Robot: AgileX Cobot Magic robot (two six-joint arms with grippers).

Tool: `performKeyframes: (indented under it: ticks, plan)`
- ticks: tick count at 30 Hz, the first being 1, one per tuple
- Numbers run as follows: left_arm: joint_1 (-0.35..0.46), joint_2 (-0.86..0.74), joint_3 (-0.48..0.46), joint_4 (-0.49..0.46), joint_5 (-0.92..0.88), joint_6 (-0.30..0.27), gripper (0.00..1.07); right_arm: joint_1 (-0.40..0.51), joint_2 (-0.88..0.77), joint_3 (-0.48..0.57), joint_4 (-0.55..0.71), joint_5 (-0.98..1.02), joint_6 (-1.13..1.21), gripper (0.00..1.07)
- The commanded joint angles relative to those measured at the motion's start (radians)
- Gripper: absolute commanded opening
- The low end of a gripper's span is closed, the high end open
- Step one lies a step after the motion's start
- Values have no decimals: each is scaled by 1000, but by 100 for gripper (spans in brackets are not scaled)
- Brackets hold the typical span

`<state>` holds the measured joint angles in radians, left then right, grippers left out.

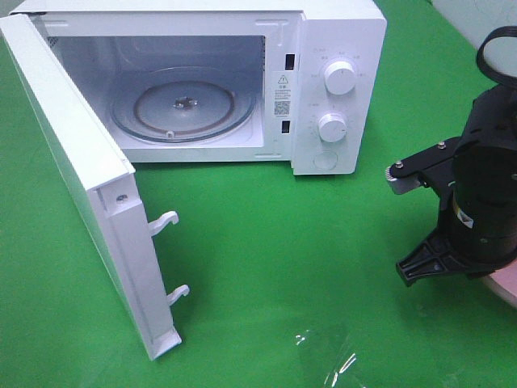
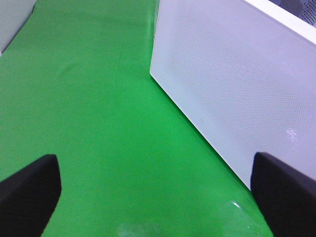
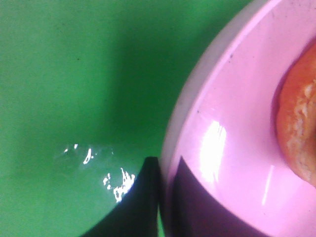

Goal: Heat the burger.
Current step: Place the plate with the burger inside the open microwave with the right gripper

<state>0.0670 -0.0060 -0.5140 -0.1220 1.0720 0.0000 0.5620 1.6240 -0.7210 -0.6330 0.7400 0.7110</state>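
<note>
Right gripper (image 3: 165,168) pinched closed on pink plate (image 3: 222,89) rim, lower centre. The burger (image 3: 298,123) sits on that plate, right edge of frame (gripping the plate presumably spares the bun). Microwave (image 1: 339,48) door (image 1: 81,178) swung wide, turntable (image 1: 184,109) bare, ready to receive.

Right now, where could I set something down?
Bare: the green cloth between the open door and the right arm, and the glass turntable inside the microwave. Crowded at right, where the right fingers clamp the pink plate.

Microwave (image 1: 339,40) (door (image 1: 73,162) open), pink plate (image 3: 232,123) on green cloth (image 1: 266,259)
</note>
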Motion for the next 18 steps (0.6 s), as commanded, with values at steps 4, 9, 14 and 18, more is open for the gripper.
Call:
performKeyframes:
  ticks: [4,9,14,18]
  plan:
    - [3,-15,0,-5,-7,-9,96,37,-49,0,-53,88,15,0]
    - [3,-15,0,-5,-7,-9,96,88,-74,0,-53,126,16,0]
    - [3,-15,0,-5,-7,-9,96,131,-105,5,-56,154,16,0]
    - [3,-15,0,-5,-7,-9,96,160,-120,30,-60,156,16,0]
